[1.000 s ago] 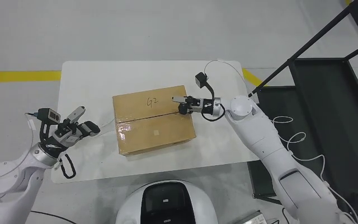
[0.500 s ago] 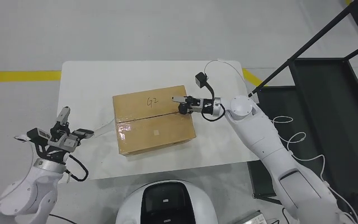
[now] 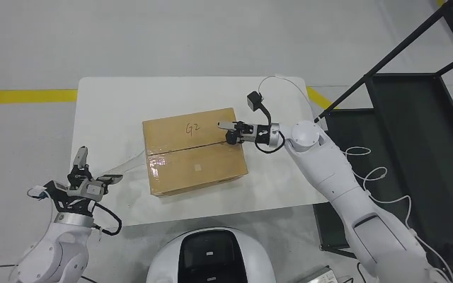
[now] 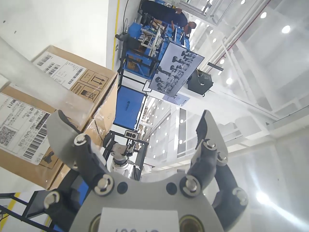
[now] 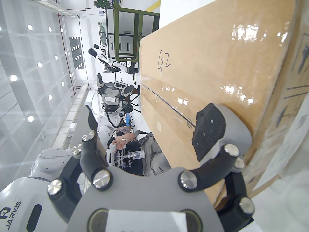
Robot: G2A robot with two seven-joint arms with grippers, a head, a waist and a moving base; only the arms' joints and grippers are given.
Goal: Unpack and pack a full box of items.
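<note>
A shut cardboard box (image 3: 195, 150) marked in pen stands mid-table. A clear tape strip (image 3: 126, 164) runs from its left end out to my left gripper (image 3: 88, 177), which hovers by the table's front-left corner. In the left wrist view the left gripper (image 4: 134, 131) is open, and the tape strip (image 4: 48, 90) clings to one finger (image 4: 60, 131), with the box (image 4: 101, 78) behind it. My right gripper (image 3: 230, 132) is open at the box's right end. In the right wrist view, one pad (image 5: 210, 131) of the right gripper (image 5: 149, 126) rests on the box (image 5: 217, 49) top near the taped seam.
The white table (image 3: 283, 191) has bare room in front of and to the right of the box. A dark metal rack (image 3: 396, 141) stands just off the table's right edge. Grey floor with a yellow line (image 3: 35, 95) lies to the left.
My left arm has drawn back toward the front-left corner, turning its gripper, and the tape strip now stretches farther out from the box. The right arm and the box have not moved.
</note>
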